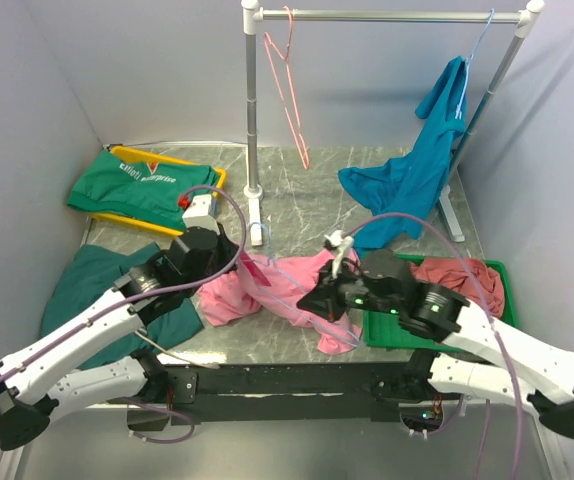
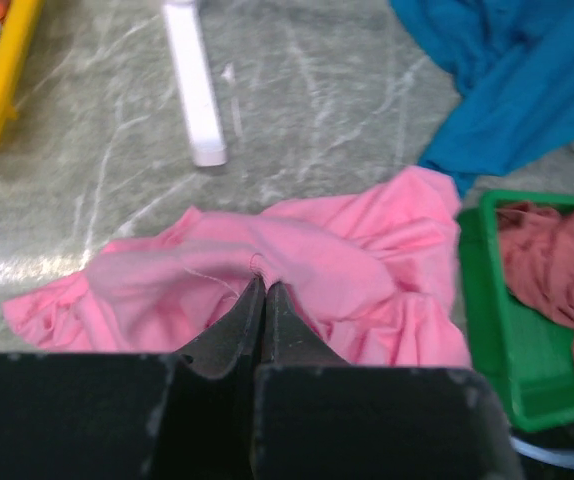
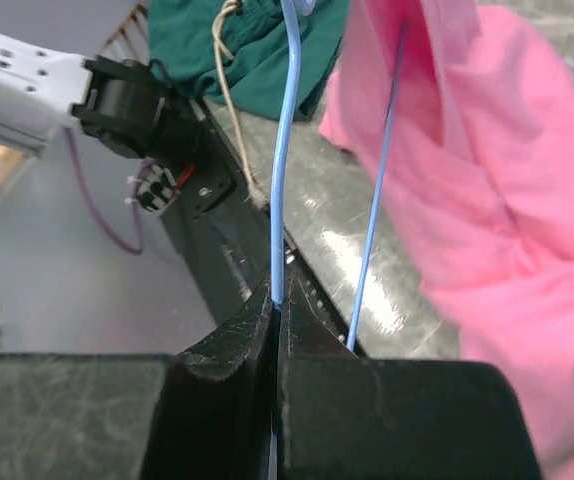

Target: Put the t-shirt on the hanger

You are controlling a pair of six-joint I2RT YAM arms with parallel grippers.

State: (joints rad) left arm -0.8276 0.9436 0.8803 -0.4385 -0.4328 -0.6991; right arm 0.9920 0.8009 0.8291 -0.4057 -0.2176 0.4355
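Though near table (image 1: 267,348) edge, left hand (image 2: 264,283) tight on t-shirt (image 2: 367,262), right hand (image 3: 277,300) on hanger (image 3: 283,150).

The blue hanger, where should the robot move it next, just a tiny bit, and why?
Probably the right hand should slide the hanger a little way into the t-shirt. That hand is shut on the hanger's wire, the left hand pinches a fold of the pink cloth, and one wire lies against the fabric, but the shirt is not yet draped over the hanger.

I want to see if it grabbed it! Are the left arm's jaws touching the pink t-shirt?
Touching. The left wrist view shows the left arm's jaws shut on a pinched-up fold of the t-shirt.
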